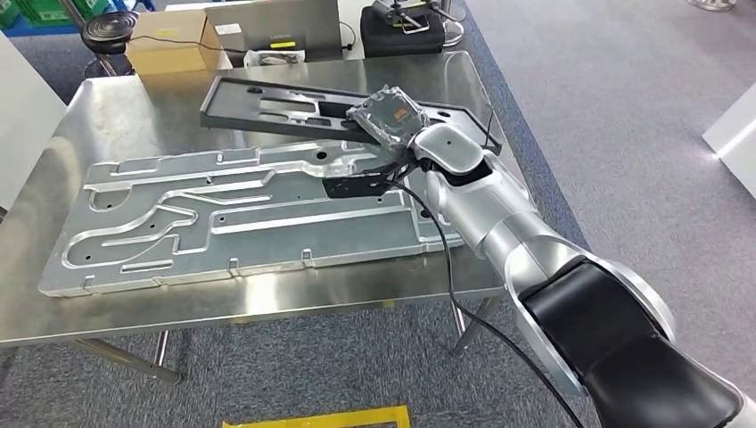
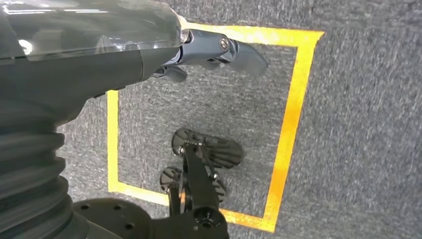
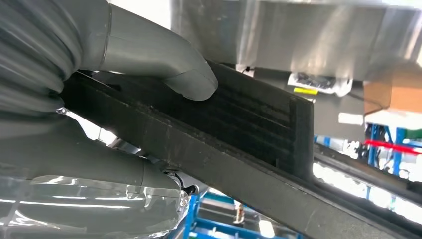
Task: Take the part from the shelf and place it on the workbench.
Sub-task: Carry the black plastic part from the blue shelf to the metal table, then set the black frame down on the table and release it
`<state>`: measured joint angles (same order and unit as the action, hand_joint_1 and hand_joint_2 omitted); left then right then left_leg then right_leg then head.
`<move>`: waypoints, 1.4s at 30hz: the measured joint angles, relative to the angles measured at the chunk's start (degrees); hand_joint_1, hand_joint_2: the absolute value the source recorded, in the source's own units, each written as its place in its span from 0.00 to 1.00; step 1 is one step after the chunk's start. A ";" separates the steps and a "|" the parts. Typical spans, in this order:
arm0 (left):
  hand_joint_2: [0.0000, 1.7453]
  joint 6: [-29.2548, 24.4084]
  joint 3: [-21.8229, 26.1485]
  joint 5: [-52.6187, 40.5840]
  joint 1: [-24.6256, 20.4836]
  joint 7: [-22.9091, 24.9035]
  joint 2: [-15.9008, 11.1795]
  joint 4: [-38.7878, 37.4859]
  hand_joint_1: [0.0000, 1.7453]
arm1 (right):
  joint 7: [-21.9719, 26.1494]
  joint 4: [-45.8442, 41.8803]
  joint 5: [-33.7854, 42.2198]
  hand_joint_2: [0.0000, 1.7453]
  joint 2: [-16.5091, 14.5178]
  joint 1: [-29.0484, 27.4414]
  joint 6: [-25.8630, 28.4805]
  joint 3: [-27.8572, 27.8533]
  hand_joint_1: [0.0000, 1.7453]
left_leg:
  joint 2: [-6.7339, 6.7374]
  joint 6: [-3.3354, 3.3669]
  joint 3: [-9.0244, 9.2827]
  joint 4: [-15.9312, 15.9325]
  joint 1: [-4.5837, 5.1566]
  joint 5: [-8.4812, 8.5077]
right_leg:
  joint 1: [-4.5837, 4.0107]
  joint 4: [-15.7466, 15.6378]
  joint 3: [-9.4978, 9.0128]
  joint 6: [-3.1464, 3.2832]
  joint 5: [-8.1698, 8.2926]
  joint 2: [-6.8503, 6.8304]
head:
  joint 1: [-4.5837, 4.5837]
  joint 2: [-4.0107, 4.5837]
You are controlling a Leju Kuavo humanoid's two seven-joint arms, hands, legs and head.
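Metal is covering most of the steel counter: one large silver plate is lying flat across it. One black part, a long flat frame, is sitting tilted over the plate's far edge, its near end raised. The right hand is gripping the frame near its middle, thumb pressing on its underside, fingers wrapped over the top. One cardboard box is resting beyond. The left hand is hanging over grey carpet with one yellow taped square, fingers loosely extended, holding nothing.

The robot hand grips the black part, thumb pressing from beneath.
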<state>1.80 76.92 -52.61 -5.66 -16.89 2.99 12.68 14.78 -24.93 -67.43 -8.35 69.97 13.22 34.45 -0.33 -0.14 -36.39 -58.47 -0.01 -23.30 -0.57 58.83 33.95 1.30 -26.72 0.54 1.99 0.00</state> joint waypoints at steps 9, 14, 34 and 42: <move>1.00 0.94 -0.15 -1.60 0.03 0.07 0.22 -0.03 0.00 | 0.69 3.76 -3.68 1.00 -1.88 -1.29 -6.26 4.30 1.00 | -0.02 1.23 1.47 1.15 -0.58 -0.16 | 0.82 14.43 8.04 -1.74 -4.59 -0.23 | -0.01 0.00; 1.00 1.62 -0.62 -2.85 -0.03 -0.14 0.60 -0.04 0.00 | 0.28 5.21 -3.96 1.00 -3.61 -4.74 -7.03 6.04 1.00 | -0.11 0.07 1.51 0.50 -0.35 -0.90 | 0.55 0.06 1.98 -0.79 1.95 -0.31 | -0.01 0.00; 1.00 1.22 -1.77 -3.49 0.03 -2.92 0.55 -0.07 0.00 | -0.39 7.79 -2.60 1.00 -3.97 -11.39 -3.96 6.53 1.00 | 0.26 0.80 2.83 1.84 -0.80 -0.56 | 0.74 2.42 1.82 -1.78 -0.53 0.23 | -0.01 0.00; 1.00 1.21 -1.80 -3.44 0.03 -2.94 0.56 -0.07 0.00 | -0.39 8.08 -2.56 0.50 -3.65 -12.03 -3.92 6.53 0.50 | 0.21 0.88 2.99 1.58 -0.47 -0.74 | 0.82 4.26 2.20 -1.55 -0.06 -0.19 | -0.01 0.00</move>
<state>3.02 75.11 -56.05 -5.63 -19.83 3.55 12.61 14.39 -16.85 -69.99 -12.00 57.94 9.29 40.98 -0.12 0.74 -33.40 -56.89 -0.47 -24.04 0.25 63.09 36.14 -0.25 -26.79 0.34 1.99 0.00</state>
